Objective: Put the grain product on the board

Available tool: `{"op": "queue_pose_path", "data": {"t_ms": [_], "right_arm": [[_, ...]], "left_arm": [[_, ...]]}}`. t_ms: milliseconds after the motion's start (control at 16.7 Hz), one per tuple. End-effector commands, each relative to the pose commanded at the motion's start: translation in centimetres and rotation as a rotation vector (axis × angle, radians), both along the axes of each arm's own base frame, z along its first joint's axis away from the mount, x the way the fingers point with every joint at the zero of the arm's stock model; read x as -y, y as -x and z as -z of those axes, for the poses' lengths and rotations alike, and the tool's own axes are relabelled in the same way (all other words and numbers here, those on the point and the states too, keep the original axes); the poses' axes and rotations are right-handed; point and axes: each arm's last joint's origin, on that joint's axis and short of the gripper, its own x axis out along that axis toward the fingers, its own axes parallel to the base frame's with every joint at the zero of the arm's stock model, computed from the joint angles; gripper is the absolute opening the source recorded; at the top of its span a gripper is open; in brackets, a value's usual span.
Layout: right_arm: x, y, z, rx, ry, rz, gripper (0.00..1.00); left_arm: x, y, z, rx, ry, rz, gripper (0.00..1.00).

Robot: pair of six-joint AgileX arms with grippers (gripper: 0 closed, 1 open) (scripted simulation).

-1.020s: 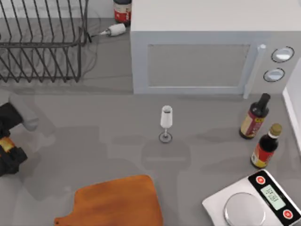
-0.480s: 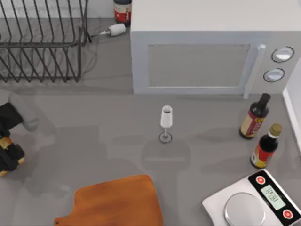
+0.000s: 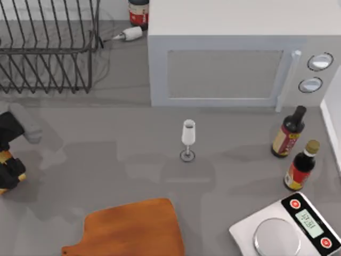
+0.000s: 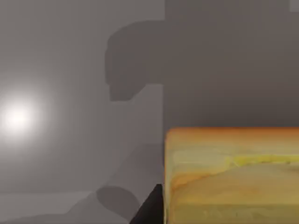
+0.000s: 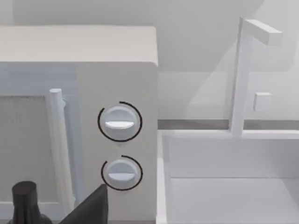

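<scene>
The grain product (image 4: 233, 177), a golden-orange blocky chunk with a lighter yellow face, looms close in the left wrist view. From above, its orange edges (image 3: 5, 158) peek out around my left gripper (image 3: 9, 172) at the table's far left edge, and the gripper is shut on it. The board (image 3: 133, 226), orange-brown wood with a short handle, lies flat at the front, right of that gripper and apart from it. A dark tip of my right gripper (image 5: 91, 210) shows low in the right wrist view, facing the microwave's knobs.
A microwave (image 3: 229, 69) stands at the back, a wire dish rack (image 3: 48, 48) at the back left. A small wine glass (image 3: 188, 138) stands mid-table. Two dark sauce bottles (image 3: 290, 133) (image 3: 301, 165) and a white scale (image 3: 287, 226) occupy the right side.
My left gripper has shifted a little toward the back along the left edge with the grain product held in it. Nothing else has moved.
</scene>
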Motion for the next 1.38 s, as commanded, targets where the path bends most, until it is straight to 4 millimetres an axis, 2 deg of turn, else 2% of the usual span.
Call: {"op": "queue_pose_path", "data": {"t_ms": [420,540,960,1140,1380], "right_arm": [[0.0,0.0,0.0,0.0,0.0,0.0,1.0],[0.0,0.0,0.0,0.0,0.0,0.0,1.0],[0.0,0.0,0.0,0.0,0.0,0.0,1.0],[0.0,0.0,0.0,0.0,0.0,0.0,1.0],[0.0,0.0,0.0,0.0,0.0,0.0,1.0]], "left_arm": [[0.0,0.2,-7.6,-0.021,0.001,0.0,0.0],[0.0,0.3,-8.9,-0.005,0.0,-0.003,0.0],[0.5,0.3,-8.8,-0.012,-0.001,-0.012,0.0],[2.7,0.5,-8.7,-0.027,-0.007,-0.059,0.0],[7.5,1.5,-8.5,-0.05,-0.029,-0.205,0.0]]}}
